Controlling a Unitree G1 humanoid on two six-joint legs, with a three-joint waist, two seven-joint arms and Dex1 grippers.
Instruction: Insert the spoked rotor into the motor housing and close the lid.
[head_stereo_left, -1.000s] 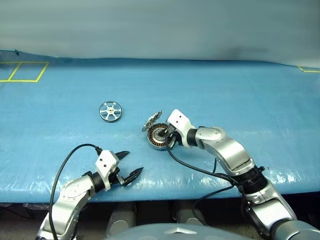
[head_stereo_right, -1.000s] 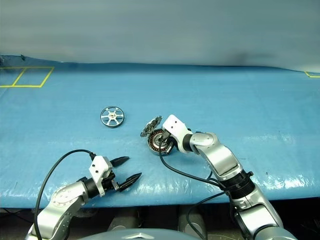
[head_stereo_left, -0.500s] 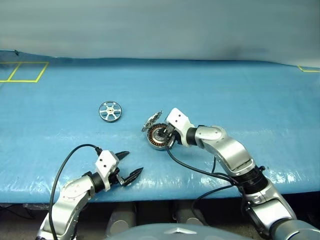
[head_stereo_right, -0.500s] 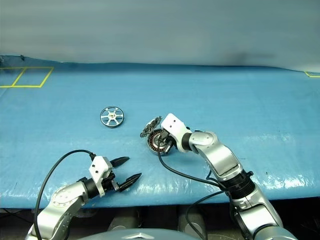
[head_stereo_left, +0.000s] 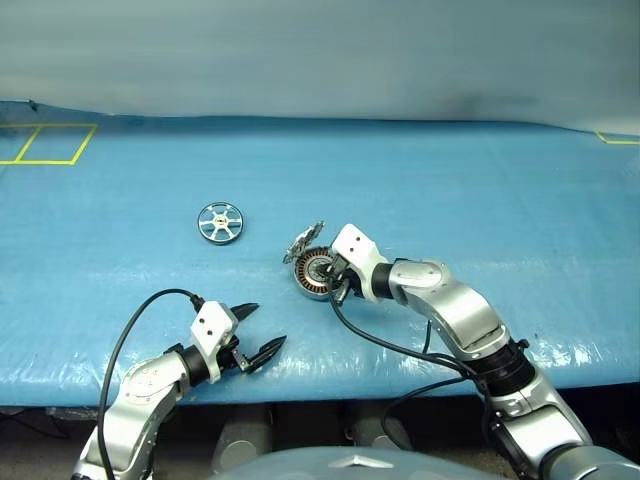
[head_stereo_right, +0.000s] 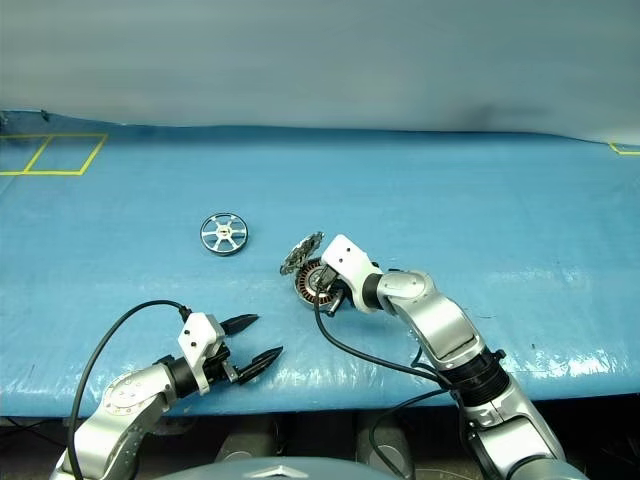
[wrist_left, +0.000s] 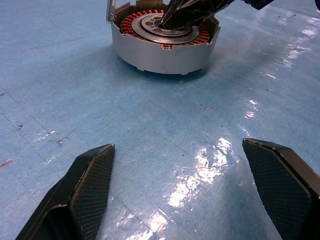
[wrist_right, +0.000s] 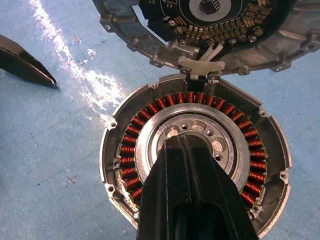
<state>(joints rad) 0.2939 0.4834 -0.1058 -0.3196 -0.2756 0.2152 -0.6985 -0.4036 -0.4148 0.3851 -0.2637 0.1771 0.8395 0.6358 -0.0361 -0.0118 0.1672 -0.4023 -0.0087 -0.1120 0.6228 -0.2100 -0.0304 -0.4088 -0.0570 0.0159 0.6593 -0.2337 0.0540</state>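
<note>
The motor housing sits open on the blue table, its copper windings ringing a silver bearing. Its toothed lid stands tilted up from the far rim, and its inner circuit face is visible. My right gripper is shut, with its tips pressed on the central bearing. The spoked rotor lies flat to the housing's left, untouched. My left gripper hovers open near the table's front edge, nothing between its fingers, facing the housing.
Yellow tape squares mark the far left of the blue cover, and a yellow corner marks the far right. The table's front edge runs just behind my left gripper. Black cables hang from both wrists.
</note>
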